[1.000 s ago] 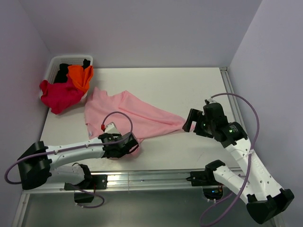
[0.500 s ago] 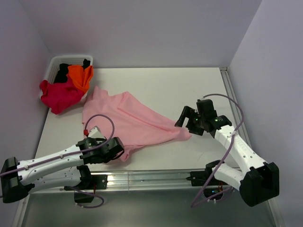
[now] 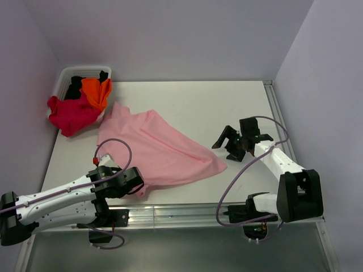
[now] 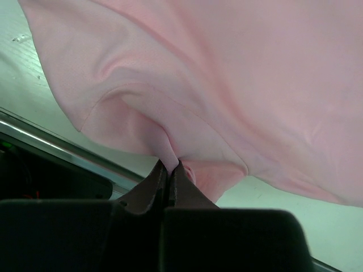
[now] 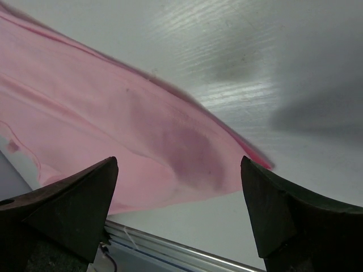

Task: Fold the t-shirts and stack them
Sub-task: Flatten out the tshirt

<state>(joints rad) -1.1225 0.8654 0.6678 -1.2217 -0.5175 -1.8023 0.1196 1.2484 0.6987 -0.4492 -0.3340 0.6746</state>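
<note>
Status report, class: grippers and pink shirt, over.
Left gripper shut on pink shirt edge. Right gripper open, above its far corner. Nothing in the way.

Four t-shirts: pink [image 3: 159,147], crimson [image 3: 71,115], orange [image 3: 95,90], black [image 3: 75,88]; one basket [image 3: 74,70].

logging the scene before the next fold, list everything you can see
pink t-shirt: one, light pink, spread across mid-table
crimson t-shirt: one, crimson, spilling from the basket onto the table
orange t-shirt: one, orange, on top of the basket pile
black t-shirt: at least one, black, inside the basket
basket: one, white, far left corner
table: one, white
left gripper: one, black, near edge, jaws shut on the pink t-shirt
right gripper: one, black, jaws open beside the pink t-shirt's right corner
</note>
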